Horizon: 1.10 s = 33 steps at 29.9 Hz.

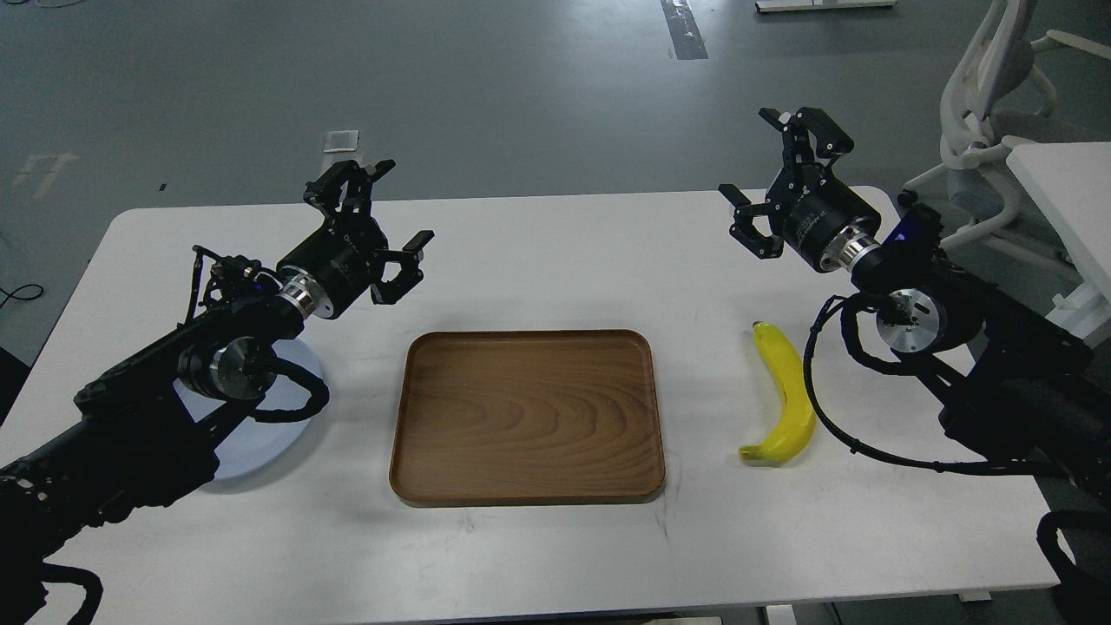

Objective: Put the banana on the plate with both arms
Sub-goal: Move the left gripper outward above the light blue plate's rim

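Observation:
A curved yellow banana [783,395] lies on the white table to the right of the wooden tray, its dark stem end pointing away from me. The pale blue plate [260,438] sits at the left, largely covered by my left arm. My left gripper [375,221] hovers open above the table behind the plate, nothing between its fingers. My right gripper [777,169] is raised above the table's far right, open and holding nothing, well behind and above the banana.
A rectangular brown wooden tray [528,417] lies in the middle of the white table [555,555], between plate and banana. A white office chair [989,130] and another white desk stand off the right edge. Loose black cables hang from both arms near the banana and plate.

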Tool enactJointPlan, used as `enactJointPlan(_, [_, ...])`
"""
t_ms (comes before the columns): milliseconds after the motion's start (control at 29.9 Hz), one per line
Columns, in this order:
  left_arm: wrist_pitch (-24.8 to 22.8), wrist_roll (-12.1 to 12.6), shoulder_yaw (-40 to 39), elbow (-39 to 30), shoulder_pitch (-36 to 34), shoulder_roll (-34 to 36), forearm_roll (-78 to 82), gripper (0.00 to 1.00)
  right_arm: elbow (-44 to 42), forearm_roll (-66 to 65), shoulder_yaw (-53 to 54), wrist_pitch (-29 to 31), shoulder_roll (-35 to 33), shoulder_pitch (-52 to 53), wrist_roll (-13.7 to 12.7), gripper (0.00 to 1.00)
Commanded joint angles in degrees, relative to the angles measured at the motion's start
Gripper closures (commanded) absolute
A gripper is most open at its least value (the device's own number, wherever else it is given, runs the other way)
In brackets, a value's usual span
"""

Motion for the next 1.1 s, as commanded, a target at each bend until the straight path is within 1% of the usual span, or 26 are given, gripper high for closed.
enactJointPlan(0, [-0.8, -0.7, 0.0, -0.2, 0.8, 0.5, 0.1, 0.02, 0.2, 0.3, -0.3, -1.9, 2.8, 0.6, -1.1, 0.01])
enactJointPlan(33, [-0.8, -1.3, 0.0, -0.2, 0.8, 0.5, 0.1, 0.02, 0.2, 0.3, -0.4, -2.2, 3.2, 0.7, -1.3, 0.01])
enactJointPlan(67, [-0.9, -2.4, -0.1, -0.2, 0.9, 0.5, 0.1, 0.02, 0.3, 0.8, -0.5, -2.6, 3.8, 0.7, -1.8, 0.01])
enactJointPlan(100, [-0.9, -2.8, -0.1, -0.2, 0.9, 0.5, 0.1, 0.02, 0.3, 0.8, -0.4, -2.7, 4.1, 0.8, -2.1, 0.01])
enactJointPlan(201, [-0.7, -2.8, 0.0, -0.2, 1.0, 0.4, -0.1, 0.02, 0.3, 0.8, -0.5, -3.7, 4.7, 1.1, -3.0, 0.01])
enactJointPlan(234, [-0.6, -3.1, -0.1, -0.2, 1.1, 0.4, -0.2, 0.02, 0.2, 0.8, -0.5, -4.1, 4.9, 1.2, -3.2, 0.01])
enactJointPlan(334, [-0.8, -3.2, -0.1, 0.1, 1.1, 0.8, -0.5, 0.02, 0.2, 1.0, -0.5, -4.3, 4.9, 1.4, -4.1, 0.01])
enactJointPlan(602, [-0.9, -2.9, -0.1, 0.1, 1.4, 1.4, -0.6, 0.02, 0.5, 1.8, -0.6, -4.3, 4.1, 1.4, -4.3, 0.01])
enactJointPlan(735, [-0.8, -2.9, -0.1, 0.1, 1.4, 1.5, -0.7, 0.02, 1.1, 3.2, -0.5, -4.2, 2.8, 1.3, -5.4, 0.01])
enactJointPlan(1070, [-0.9, -3.3, -0.3, 0.9, 1.2, 1.6, -0.7, 0.02, 2.3, 3.2, -0.5, -4.2, 1.9, 0.7, -5.4, 0.01])
